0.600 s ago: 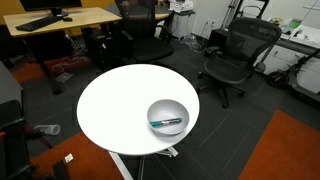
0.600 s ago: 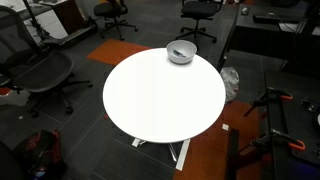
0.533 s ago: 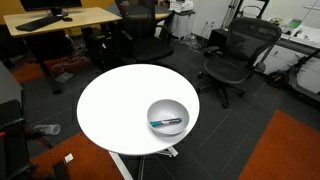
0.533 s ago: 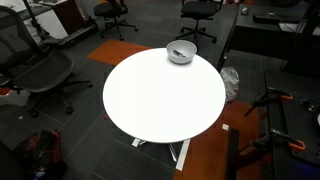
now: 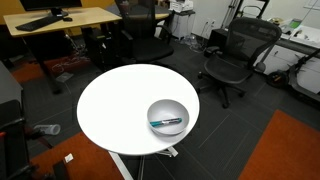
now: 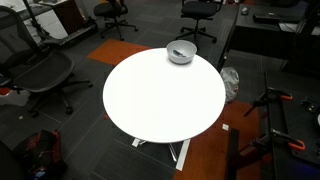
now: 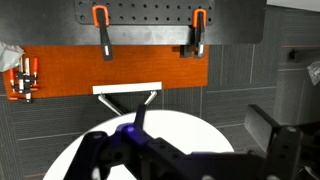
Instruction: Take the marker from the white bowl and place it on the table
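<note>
Marker [image 5: 167, 123] lies cradled in white bowl [image 5: 168, 102] near table [image 5: 110, 105] edge. Gripper [image 7: 180, 160] blurred; fully open, empty.

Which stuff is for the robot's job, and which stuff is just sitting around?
For the job:
marker, lying inside the bowl
white bowl
round white table

Just sitting around:
black office chair
wooden desk
orange carpet
</note>
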Controlling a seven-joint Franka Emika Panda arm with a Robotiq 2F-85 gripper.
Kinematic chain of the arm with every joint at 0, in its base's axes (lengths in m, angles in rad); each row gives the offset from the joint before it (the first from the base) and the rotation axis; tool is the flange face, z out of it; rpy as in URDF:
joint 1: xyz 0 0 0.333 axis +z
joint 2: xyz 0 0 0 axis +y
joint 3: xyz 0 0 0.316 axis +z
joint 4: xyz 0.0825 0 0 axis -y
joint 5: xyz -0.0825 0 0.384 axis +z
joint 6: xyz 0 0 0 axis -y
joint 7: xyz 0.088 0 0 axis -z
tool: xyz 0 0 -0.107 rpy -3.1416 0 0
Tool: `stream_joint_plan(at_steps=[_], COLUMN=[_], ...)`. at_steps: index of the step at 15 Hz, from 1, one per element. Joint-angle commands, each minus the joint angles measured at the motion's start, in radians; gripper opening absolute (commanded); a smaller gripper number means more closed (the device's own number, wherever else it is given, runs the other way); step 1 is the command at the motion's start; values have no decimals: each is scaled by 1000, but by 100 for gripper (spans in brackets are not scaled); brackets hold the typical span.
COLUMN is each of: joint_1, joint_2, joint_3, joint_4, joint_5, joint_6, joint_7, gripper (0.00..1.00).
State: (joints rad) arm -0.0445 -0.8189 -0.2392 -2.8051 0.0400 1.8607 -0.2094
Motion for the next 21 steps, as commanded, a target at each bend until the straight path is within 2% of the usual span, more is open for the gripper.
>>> stream_joint_plan(at_steps=[1,9,16,21], joint_1=[-15,-57,-93,-110], joint_2=[37,150,393,611], joint_3=[25,70,91,81], joint_4=[26,50,142,294], joint_5=[2,-24,-32,-37], joint_6=[77,396,645,714], joint_7=[-6,86,173,192], gripper=[100,100,100,100])
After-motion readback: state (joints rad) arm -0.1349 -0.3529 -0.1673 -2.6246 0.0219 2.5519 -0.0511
